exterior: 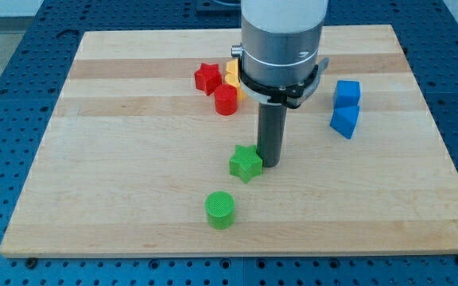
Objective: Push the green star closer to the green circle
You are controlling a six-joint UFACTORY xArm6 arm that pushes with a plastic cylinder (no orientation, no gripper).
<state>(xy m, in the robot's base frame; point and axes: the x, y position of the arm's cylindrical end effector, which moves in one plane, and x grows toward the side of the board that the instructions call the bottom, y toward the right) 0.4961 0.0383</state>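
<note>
1. The desk [133, 119] is a light wooden board lying on a blue perforated surface [6, 48].
2. My tip [270, 164] is the lower end of a dark rod that comes down from a large grey cylinder at the view's top. This arm has no gripper, so nothing is clenched or released; the rod only stands on the desk.
3. My tip is just beside the green star [245, 163], on the star's right side in the view. It seems to touch the star, but I cannot tell this for sure.
4. The green star lies near the middle of the desk.
5. The green circle [220, 210] lies near the star, toward the view's bottom and slightly left. The two blocks are apart.
6. A red star [207, 77] and a red cylinder [225, 101] lie near the view's top, left of the rod.
7. A yellow block [233, 74] is beside them, partly hidden; its shape is not clear.
8. Two blue blocks lie at the view's right: a blue cube [347, 92] and, touching it below, a blue wedge-like block [343, 121].
</note>
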